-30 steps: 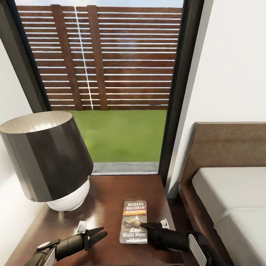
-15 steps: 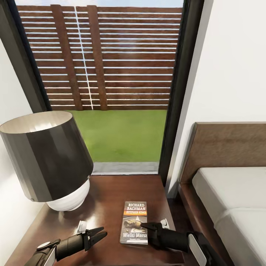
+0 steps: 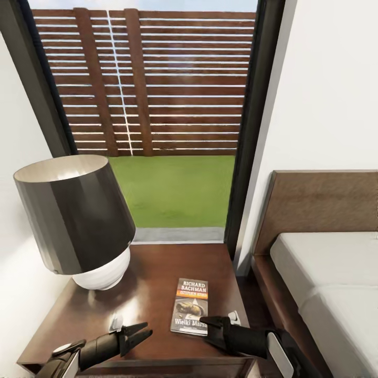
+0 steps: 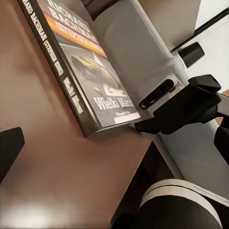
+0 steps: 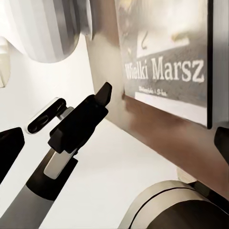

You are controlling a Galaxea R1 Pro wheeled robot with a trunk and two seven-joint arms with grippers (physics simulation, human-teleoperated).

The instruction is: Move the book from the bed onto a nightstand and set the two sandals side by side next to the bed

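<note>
The fingers of the right gripper [image 3: 214, 323] stand apart, touching nothing, just near of the thin dark paperback book [image 3: 190, 306]. It lies flat on the glossy brown nightstand [image 3: 152, 283], long axis near-to-far. The left gripper [image 3: 137, 334], also apart, waits further left.

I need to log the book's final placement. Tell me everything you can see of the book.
The book is a thin dark paperback with an orange band, white "Richard Bachman" above and "Wielki Marsz" below a dark picture. It lies flat, face up, on the glossy brown nightstand, near its front edge. The right gripper hovers open at its lower corner.
</note>
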